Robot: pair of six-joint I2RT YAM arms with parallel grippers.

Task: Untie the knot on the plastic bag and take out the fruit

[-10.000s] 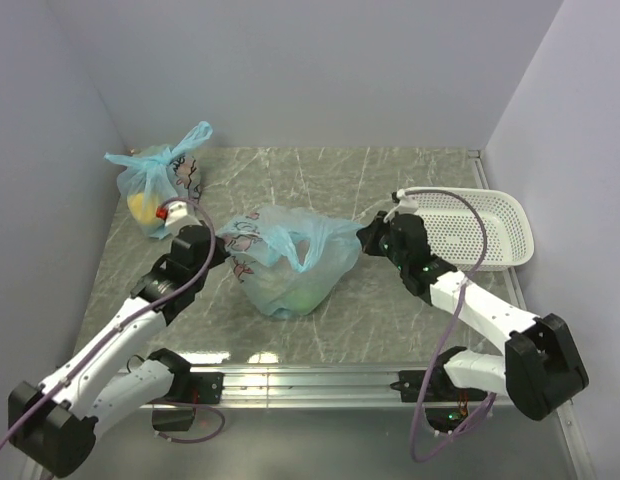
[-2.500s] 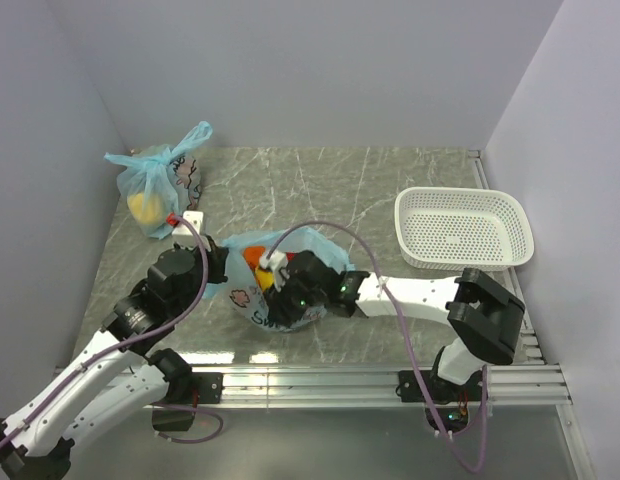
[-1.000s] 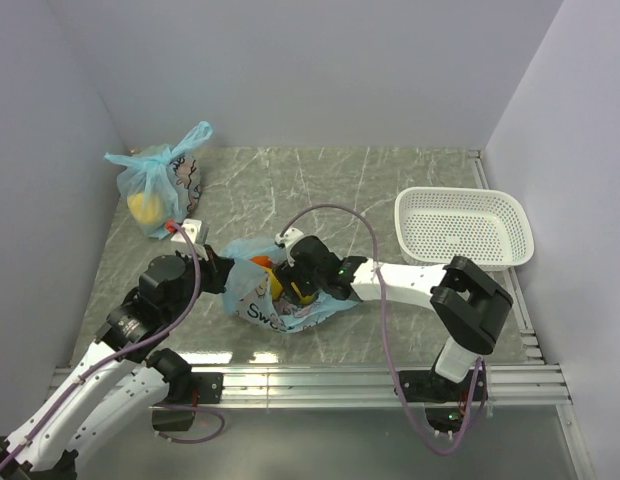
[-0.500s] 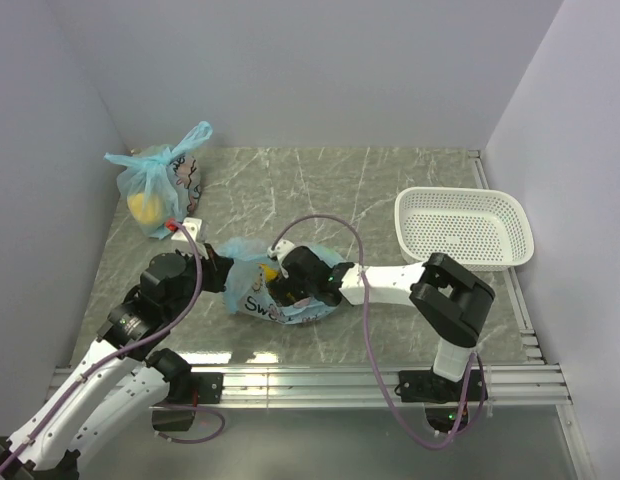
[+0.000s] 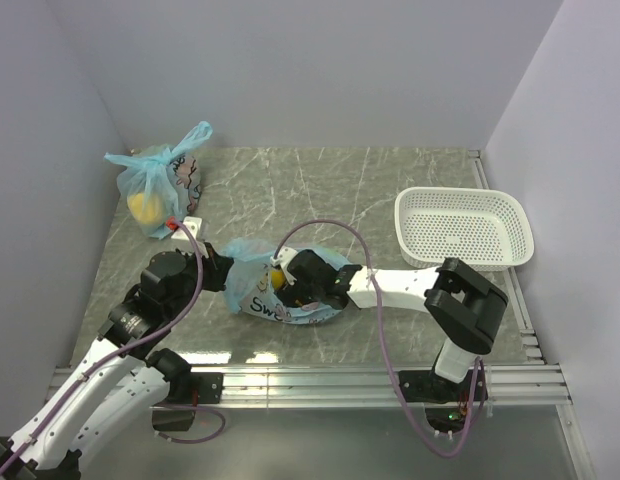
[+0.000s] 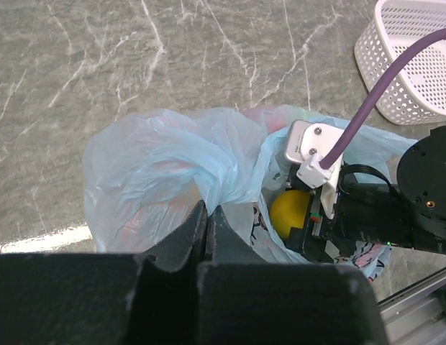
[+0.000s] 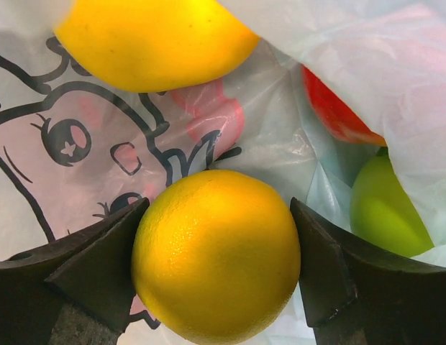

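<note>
Far left: second bag [image 5: 155,190] near the wall. Your left gripper [image 6: 207,215] is clamped on film of the bag [image 6: 151,165], which lies mid-table near the front edge, long axis left-right, mouth facing right. Right gripper [image 7: 218,244] is inside it, jaws pinching a yellow fruit [image 6: 289,213]. Bare table [image 5: 330,190] behind; basket [image 5: 520,235] well right.

Centre: plastic bag [image 5: 250,298], fruit [image 7: 216,251] inside; basket [image 5: 465,228] right; second bag [image 5: 155,185] back-left.

white mesh basket [image 5: 465,228] far R, tied blue bag [image 5: 155,185] w/ yellow lump back-L corner, grey marble tabletop [image 5: 340,180]
</note>
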